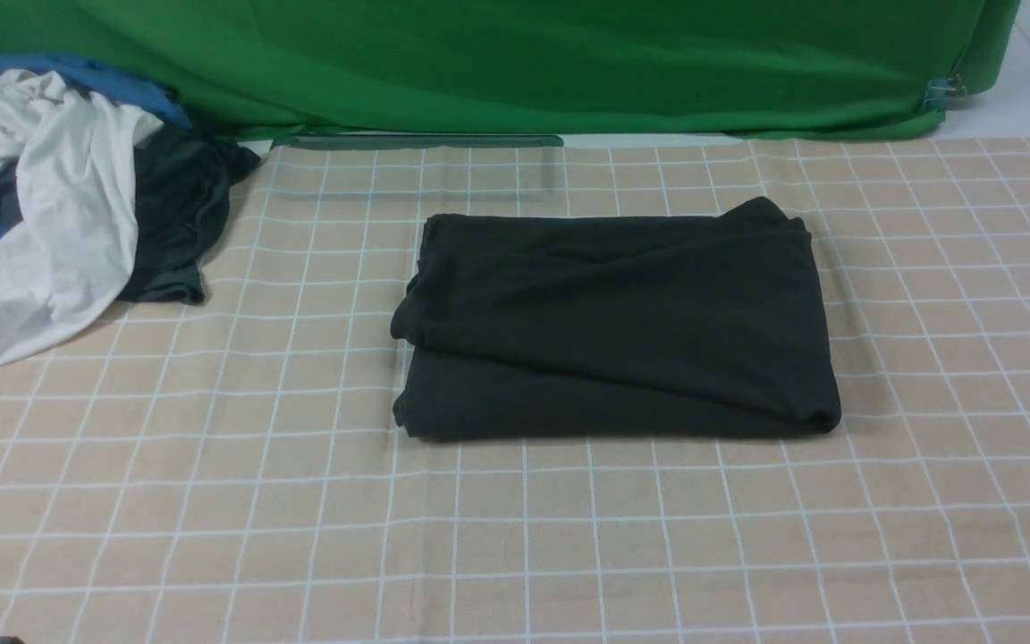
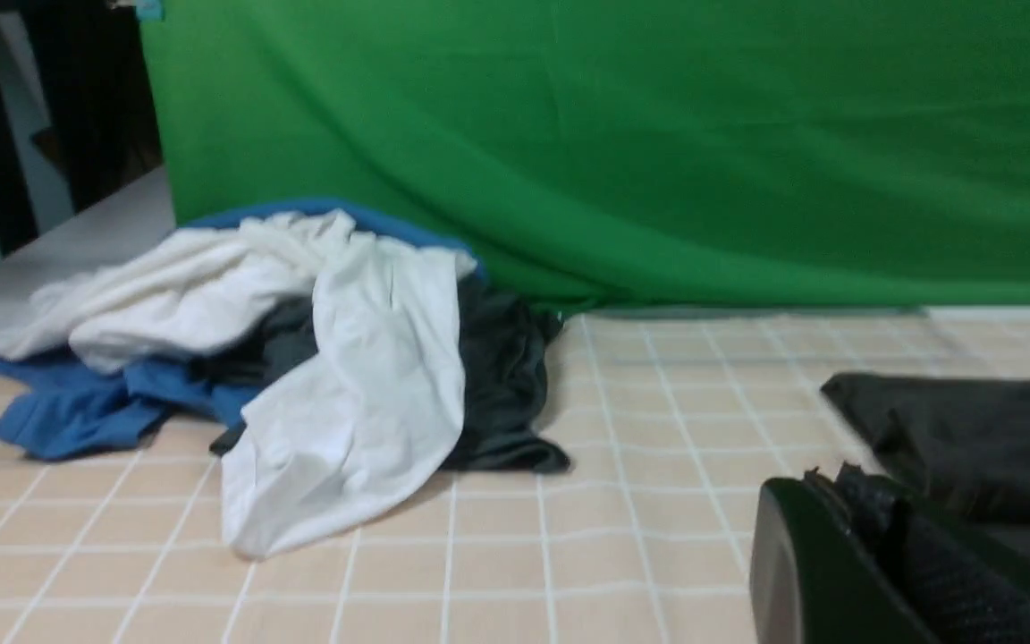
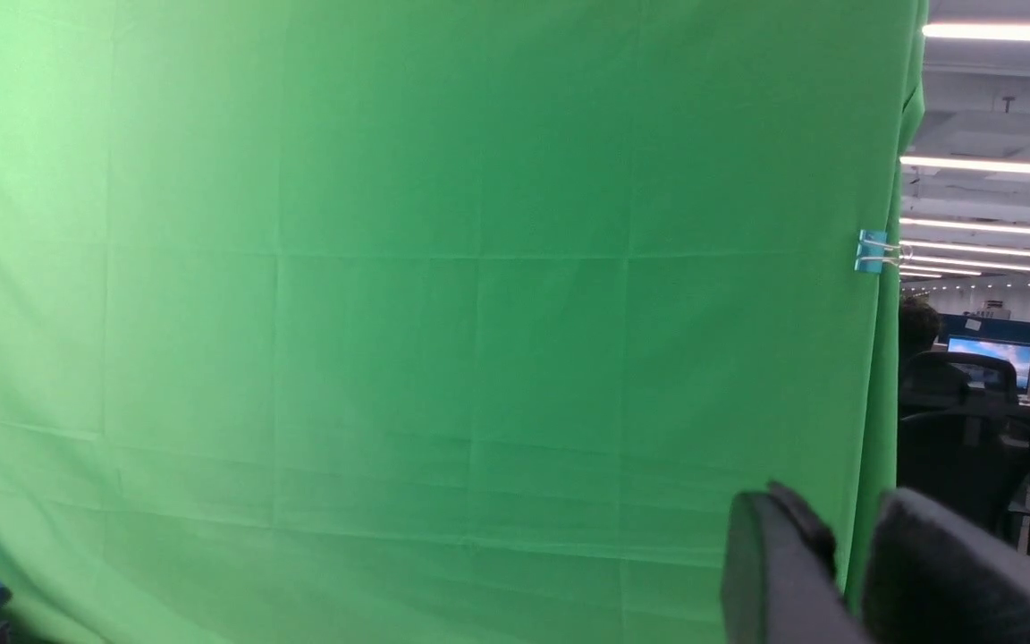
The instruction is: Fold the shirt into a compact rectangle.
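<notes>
The black shirt [image 1: 613, 322] lies folded into a thick rectangle in the middle of the checked cloth; its logo is hidden inside the folds. The left wrist view catches its near corner [image 2: 971, 429] just beyond my left gripper [image 2: 846, 483]. That gripper hovers well above the cloth beside the shirt, its fingers closed together with nothing between them. My right gripper [image 3: 850, 546] is raised and faces the green backdrop, away from the shirt. Its fingers [image 3: 774, 563] stand slightly apart and hold nothing. Only an edge of my left gripper appears in the front view.
A pile of white, blue and dark grey clothes [image 1: 59, 197] sits at the back left of the table [image 1: 211, 501]. A green backdrop [image 1: 515, 63] hangs along the far edge. People and office chairs [image 3: 971, 411] show past the backdrop's right edge.
</notes>
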{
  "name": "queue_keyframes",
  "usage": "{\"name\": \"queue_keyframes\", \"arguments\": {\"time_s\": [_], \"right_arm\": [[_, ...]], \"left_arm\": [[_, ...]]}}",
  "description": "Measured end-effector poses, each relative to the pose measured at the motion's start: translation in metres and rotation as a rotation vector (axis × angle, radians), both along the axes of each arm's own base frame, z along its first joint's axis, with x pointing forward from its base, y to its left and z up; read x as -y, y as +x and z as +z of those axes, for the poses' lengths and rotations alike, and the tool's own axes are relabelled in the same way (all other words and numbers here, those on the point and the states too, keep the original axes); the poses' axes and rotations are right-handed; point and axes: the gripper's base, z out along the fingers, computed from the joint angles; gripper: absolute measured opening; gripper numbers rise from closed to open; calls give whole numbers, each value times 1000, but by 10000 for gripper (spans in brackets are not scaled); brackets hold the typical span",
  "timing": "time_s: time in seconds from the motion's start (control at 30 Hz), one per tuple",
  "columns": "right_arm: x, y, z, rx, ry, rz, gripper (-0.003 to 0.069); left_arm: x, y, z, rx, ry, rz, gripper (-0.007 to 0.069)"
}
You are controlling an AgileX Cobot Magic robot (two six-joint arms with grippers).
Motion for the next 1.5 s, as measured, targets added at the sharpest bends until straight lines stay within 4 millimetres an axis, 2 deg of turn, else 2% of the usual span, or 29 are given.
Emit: {"name": "queue_keyframes", "arguments": {"time_s": [0.03,0.2,1.07,1.23,1.5], "right_arm": [[0,0,0,0,0,0,200],[0,0,0,1,0,0,210],[0,0,0,1,-3,-1,237],[0,0,0,23,-125,-51,237],[-1,1,-3,0,-174,-63,239]], "left_arm": [[0,1,-9,-24,4,4,20],[0,1,-19,-96,9,2,20],[0,1,-19,-101,14,2,20],[0,1,-19,-101,14,2,20],[0,1,-20,-103,27,1,20]]}}
